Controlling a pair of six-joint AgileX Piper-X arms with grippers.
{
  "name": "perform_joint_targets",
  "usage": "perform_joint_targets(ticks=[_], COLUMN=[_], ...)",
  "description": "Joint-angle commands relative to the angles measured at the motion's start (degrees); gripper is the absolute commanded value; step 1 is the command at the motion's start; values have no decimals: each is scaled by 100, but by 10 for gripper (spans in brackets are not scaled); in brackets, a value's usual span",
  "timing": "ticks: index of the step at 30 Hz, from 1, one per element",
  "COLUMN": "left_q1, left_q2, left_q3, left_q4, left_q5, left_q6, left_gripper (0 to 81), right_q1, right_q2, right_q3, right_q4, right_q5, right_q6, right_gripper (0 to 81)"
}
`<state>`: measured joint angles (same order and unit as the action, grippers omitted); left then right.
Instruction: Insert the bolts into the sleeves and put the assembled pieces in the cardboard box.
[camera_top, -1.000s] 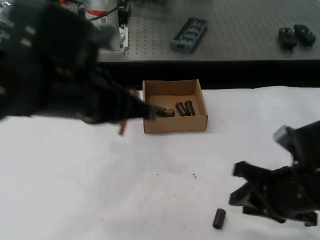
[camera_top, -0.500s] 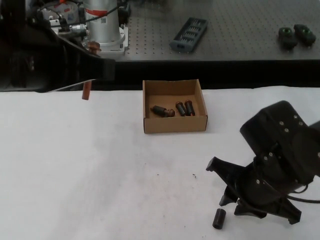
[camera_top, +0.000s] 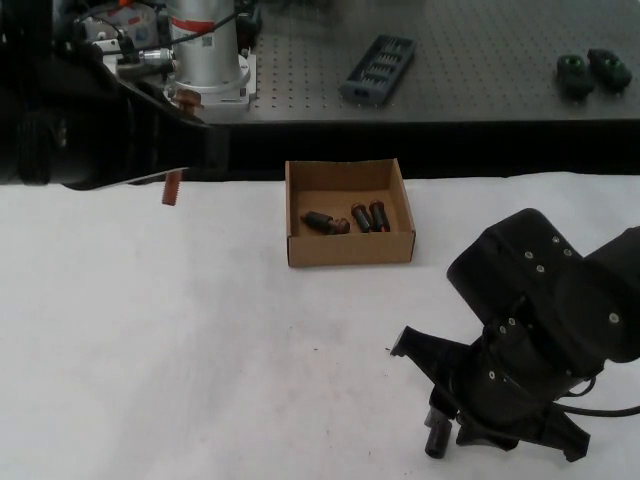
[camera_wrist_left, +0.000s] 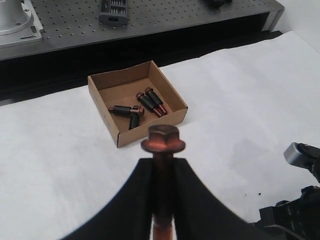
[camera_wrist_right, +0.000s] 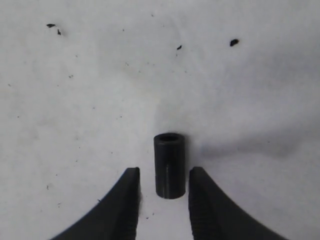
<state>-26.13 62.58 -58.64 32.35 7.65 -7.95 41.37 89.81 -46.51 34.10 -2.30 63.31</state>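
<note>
While the left gripper (camera_wrist_left: 162, 176) pinches the copper bolt (camera_wrist_left: 162, 150) by its shank, the right gripper (camera_wrist_right: 165, 172) sits low over the black sleeve (camera_wrist_right: 169, 165) with its fingers spread, one on each side. A thin gap shows on both sides, so no grip yet.

In the high view the sleeve (camera_top: 436, 441) lies on the white sheet (camera_top: 200, 350) at about 5 o'clock from the cardboard box (camera_top: 350, 250), well apart from it. The bolt (camera_top: 171, 187) hangs at about 9 o'clock from the box. Finished pieces (camera_top: 345, 218) lie inside the box.

Step in hand is probably grasping the sleeve. To do it well:
- Close squarely on the mid-wall.
- Keep the pads off the open end so the bore stays free for the bolt.
- Squeeze evenly, since a round wall may roll or squirt out.

The sleeve lies on its side, long axis along the gap between the fingers, roughly 12-to-6 on the bench, open bore facing away from the wrist. The bolt's long axis runs across the left fingers, hex head above and threaded end below them.
</note>
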Motion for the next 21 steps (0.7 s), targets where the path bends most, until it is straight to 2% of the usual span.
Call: perform_joint_targets(ticks=[1, 17, 21], left_q1=[20, 20, 20], left_q2=[-61, -61, -61], left_q3=[-65, -65, -65], left_q4=[13, 98, 98], left_q5=[66, 66, 66], left_q6=[61, 257, 257], left_gripper=[51, 51, 51], right_q1=[9, 9, 9], right_q2=[126, 624, 643], right_q3=[-61, -400, -400], right_q4=[-12, -25, 130], right_q5=[-13, -164, -142], right_q6=[16, 37, -55], right_gripper=[263, 263, 239])
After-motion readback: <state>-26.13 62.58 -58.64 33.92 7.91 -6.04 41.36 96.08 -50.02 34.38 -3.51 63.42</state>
